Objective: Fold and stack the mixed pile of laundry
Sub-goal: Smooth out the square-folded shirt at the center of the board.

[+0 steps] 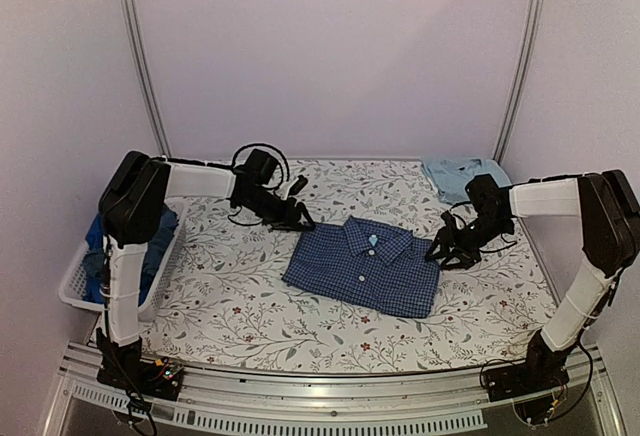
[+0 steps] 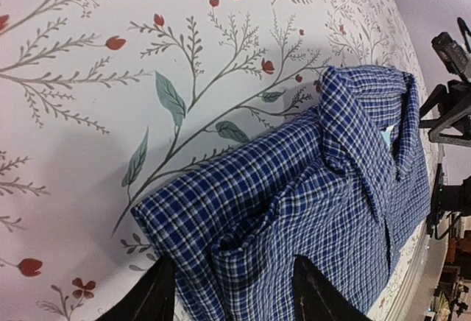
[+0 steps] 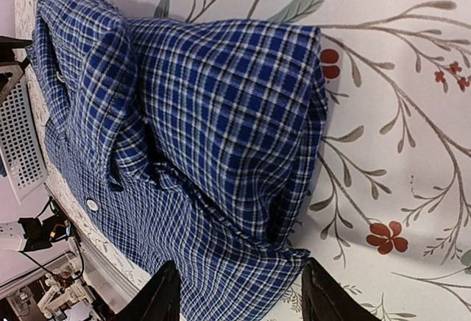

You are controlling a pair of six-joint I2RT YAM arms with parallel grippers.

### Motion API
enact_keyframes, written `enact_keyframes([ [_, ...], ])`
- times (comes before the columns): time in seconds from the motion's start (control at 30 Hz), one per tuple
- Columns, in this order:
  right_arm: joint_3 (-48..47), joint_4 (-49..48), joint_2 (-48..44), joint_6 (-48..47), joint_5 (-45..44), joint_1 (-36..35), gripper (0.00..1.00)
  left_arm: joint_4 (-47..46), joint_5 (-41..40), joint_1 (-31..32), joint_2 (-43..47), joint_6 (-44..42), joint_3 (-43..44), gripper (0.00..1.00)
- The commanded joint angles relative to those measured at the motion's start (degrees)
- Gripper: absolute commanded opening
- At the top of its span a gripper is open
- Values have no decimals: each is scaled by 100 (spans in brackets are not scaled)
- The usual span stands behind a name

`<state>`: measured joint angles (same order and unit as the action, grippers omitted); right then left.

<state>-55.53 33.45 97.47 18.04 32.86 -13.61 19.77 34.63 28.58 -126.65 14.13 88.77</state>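
Checked shirt (image 1: 365,268) is lying folded mid bench (image 1: 230,301), its collar tag (image 2: 385,135) too small to read. Left hand (image 1: 303,223) at its ten o'clock and right hand (image 1: 440,253) at three are hanging spread, straddling its edges.

The dark blue checked shirt (image 1: 365,266) (image 2: 309,210) (image 3: 184,152) lies folded into a neat rectangle in the middle of the flower-printed table (image 1: 230,296), front side up and turned a bit askew. Its collar (image 1: 378,237) points toward the far side, with a pale label showing inside it, and small white buttons (image 1: 362,277) run down the front. The sleeves are tucked under, so the side edges show doubled layers of cloth. A light-blue shirt (image 1: 455,176) rests folded flat at the far right corner, well apart from it. The remaining blue garments (image 1: 160,236) sit crumpled and unfolded in the white basket (image 1: 75,291) at the left edge.
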Motion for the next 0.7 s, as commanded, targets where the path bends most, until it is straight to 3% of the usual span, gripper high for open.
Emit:
enact_keyframes([
  [0.0, 6, 124, -72, 9, -81, -23, 58, 144, -394, 39, 315, -75, 135, 54],
  [0.23, 43, 33, -426, 88, 325, 251, 63, 561, -993, 45, 622, -426, 283, 57],
  [0.67, 183, -295, 146, 59, 533, 255, 56, 563, -363, 259, -95, -398, 919, 54],
])
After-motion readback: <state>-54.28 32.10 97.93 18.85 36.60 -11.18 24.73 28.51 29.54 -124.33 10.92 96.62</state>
